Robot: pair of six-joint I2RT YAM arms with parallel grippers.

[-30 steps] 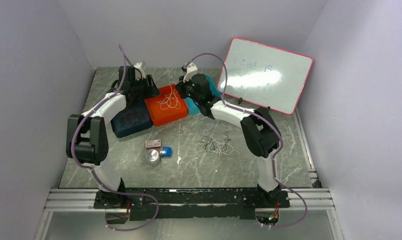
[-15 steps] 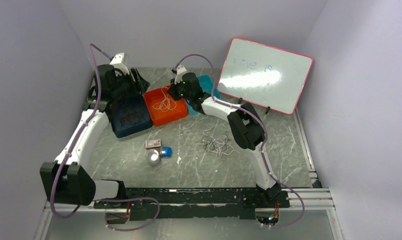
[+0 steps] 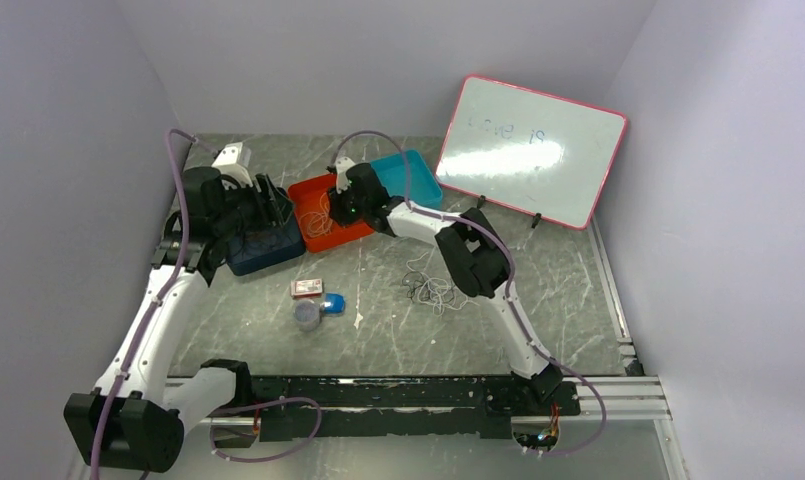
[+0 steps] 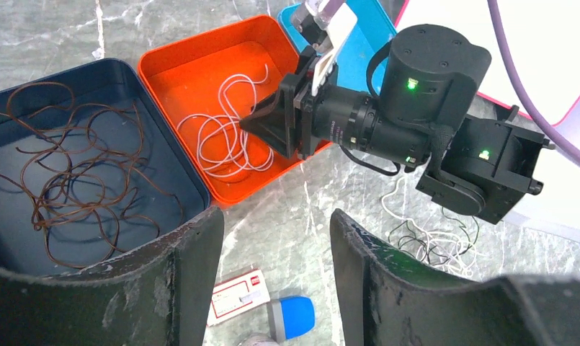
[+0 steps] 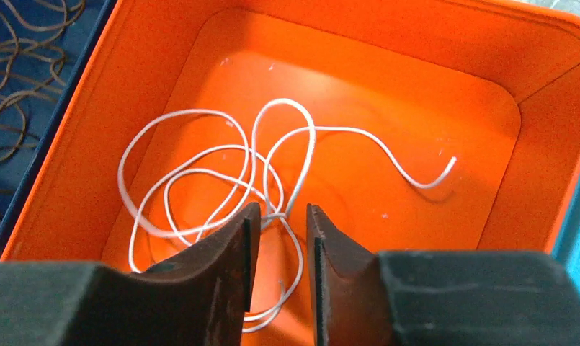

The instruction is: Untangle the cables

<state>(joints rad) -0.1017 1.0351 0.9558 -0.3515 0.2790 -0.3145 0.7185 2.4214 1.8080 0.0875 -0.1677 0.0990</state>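
A tangle of thin white and dark cables (image 3: 433, 288) lies on the table, also in the left wrist view (image 4: 434, 241). One white cable (image 5: 287, 102) lies looped in the orange tray (image 5: 416, 108), seen from above too (image 3: 328, 236). A thin brown cable (image 4: 63, 187) lies in the dark blue tray (image 3: 268, 250). My right gripper (image 5: 281, 213) hovers low over the white cable, jaws a narrow gap apart, nothing between them; it shows from above (image 3: 343, 205). My left gripper (image 4: 276, 223) is open and empty above the dark blue tray's far right corner.
An empty teal tray (image 3: 408, 175) sits to the right of the orange one. A pink-framed whiteboard (image 3: 533, 150) leans at the back right. A small red-and-white card (image 3: 306, 288), a blue object (image 3: 333, 304) and a silver round thing (image 3: 306, 314) lie mid-table. Walls enclose three sides.
My left arm has swung left and toward the front, its gripper moving from the orange tray's edge to over the dark blue tray. My right gripper has moved left, over the orange tray.
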